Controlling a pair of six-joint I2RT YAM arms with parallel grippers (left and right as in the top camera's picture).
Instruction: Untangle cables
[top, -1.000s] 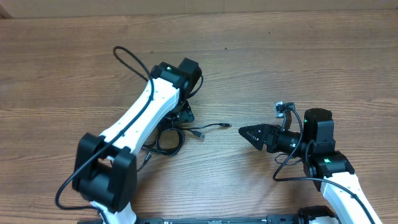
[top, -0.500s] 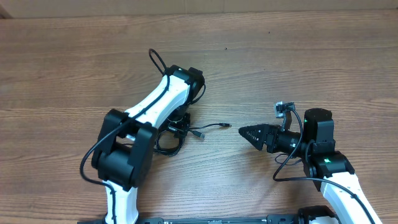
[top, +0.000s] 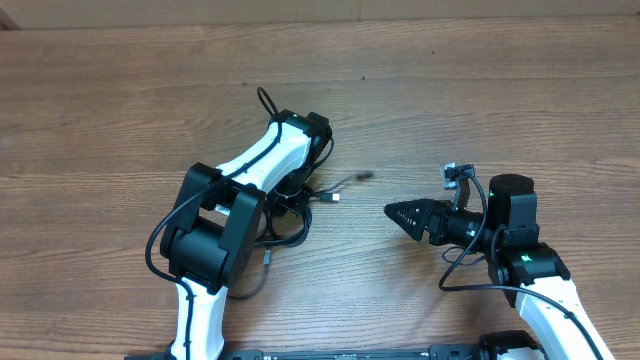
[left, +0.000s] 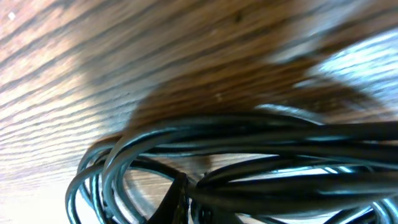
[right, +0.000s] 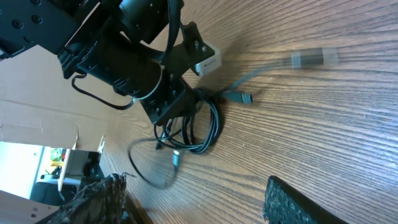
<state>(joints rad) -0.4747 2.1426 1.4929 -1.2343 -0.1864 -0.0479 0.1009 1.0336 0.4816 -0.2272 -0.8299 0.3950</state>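
The cables (top: 287, 222) are a bundle of thin black loops on the wooden table, under my left arm. My left gripper (top: 293, 194) is shut on the bundle, and the left wrist view is filled by the coils (left: 249, 149) with one dark fingertip (left: 177, 198) pressed among them. One plug end (top: 334, 197) lies to the right, another end (top: 360, 177) is blurred in motion, and a third (top: 268, 257) trails toward the front. My right gripper (top: 400, 212) stands open and empty, pointing left, a short way from the plugs. In the right wrist view the coil (right: 208, 127) hangs below the left gripper (right: 177, 102).
The left arm's white links (top: 250, 165) and its own thick black wire (top: 265, 100) arch over the bundle. A cardboard wall (right: 37, 93) stands beyond the table's edge in the right wrist view. The right arm's base (top: 520, 250) is at the front right.
My left gripper went from wide open to shut on the cable bundle while the arm folded in over it. The loose ends shifted and one now blurs. The right arm stayed still.
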